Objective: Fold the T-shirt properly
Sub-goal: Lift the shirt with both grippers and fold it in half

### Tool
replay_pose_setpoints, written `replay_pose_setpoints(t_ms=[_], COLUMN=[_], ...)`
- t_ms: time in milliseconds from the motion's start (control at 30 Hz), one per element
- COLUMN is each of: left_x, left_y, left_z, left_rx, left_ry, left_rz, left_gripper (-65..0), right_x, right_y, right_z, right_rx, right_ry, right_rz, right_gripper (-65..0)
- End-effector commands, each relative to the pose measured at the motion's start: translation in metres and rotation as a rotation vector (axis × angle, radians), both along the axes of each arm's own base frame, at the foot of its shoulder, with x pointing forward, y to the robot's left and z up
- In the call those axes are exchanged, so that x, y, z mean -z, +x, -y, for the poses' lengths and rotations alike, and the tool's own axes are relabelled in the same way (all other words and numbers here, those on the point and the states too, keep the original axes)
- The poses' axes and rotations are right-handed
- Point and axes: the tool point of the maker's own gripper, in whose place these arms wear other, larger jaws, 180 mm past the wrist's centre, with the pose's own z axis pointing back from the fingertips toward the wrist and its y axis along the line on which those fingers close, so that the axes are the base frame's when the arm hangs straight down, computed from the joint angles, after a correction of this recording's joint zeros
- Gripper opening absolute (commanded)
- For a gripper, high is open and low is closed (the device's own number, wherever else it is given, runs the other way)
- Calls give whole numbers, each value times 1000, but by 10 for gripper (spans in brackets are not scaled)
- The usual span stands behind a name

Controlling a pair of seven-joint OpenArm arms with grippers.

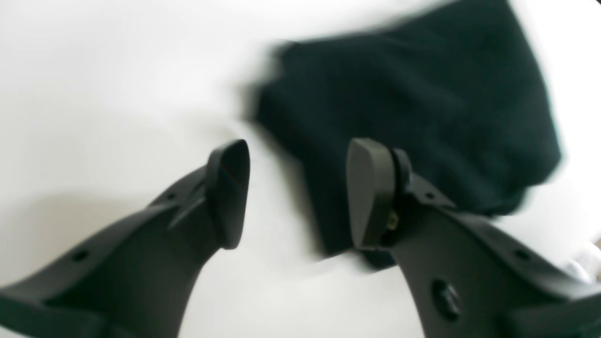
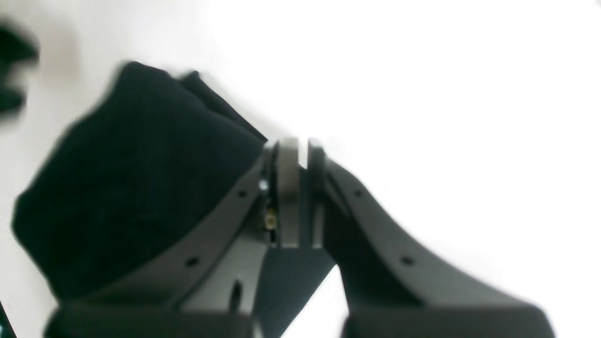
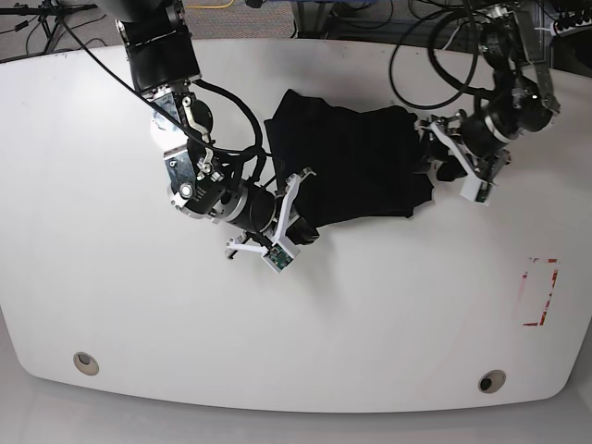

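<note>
The black T-shirt (image 3: 347,162) lies bunched in the middle of the white table (image 3: 111,277), and both wrist views are blurred. My left gripper (image 1: 298,192) is open over the shirt's right side. Its fingers (image 1: 371,192) stand wide apart, with a dark edge of the T-shirt (image 1: 413,108) running down between them. My right gripper (image 2: 303,155) is shut at the shirt's near left edge, the T-shirt (image 2: 136,178) lying just left of its fingers. Only a thin white slit shows between the pads at the tip, and I cannot tell whether cloth is pinched lower down. The base view shows the left gripper (image 3: 435,169) and right gripper (image 3: 301,228).
A red outline mark (image 3: 539,291) is on the table at the right. Two round holes (image 3: 85,363) (image 3: 491,380) sit near the front edge. Cables (image 3: 444,55) hang over the back right of the table.
</note>
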Motion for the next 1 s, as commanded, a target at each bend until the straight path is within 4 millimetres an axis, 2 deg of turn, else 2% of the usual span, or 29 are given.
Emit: replay_pose_setpoints(t_ms=[0, 67, 167, 400, 500, 600, 767, 867, 967], left_x=[-7, -3, 6, 56, 70, 87, 99, 96, 86], left_y=[5, 4, 2, -10, -3, -1, 13, 26, 42], left_z=[11, 24, 37, 49, 42, 24, -4, -21, -28], left_rx=[-4, -1, 4, 33, 26, 26, 20, 16, 26], left_ry=[-17, -31, -20, 70, 108, 163, 212, 245, 274], left_rz=[36, 24, -3, -147, -160, -191, -205, -194, -162], left_gripper=[-425, -453, -461, -462, -461, -461, -461, -461, -461], right_x=[-3, 5, 18, 57, 69, 79, 100, 106, 110], right_y=[12, 14, 15, 12, 4, -8, -33, -49, -63], right_z=[0, 1, 3, 19, 27, 29, 40, 41, 43], right_rx=[14, 30, 53, 105, 114, 119, 118, 116, 113], right_ry=[52, 76, 106, 108, 90, 86, 46, 46, 36], right_rz=[22, 12, -8, -54, -48, -57, -97, -118, -129], right_gripper=[-623, -623, -623, -625, -625, -626, -628, -628, -628])
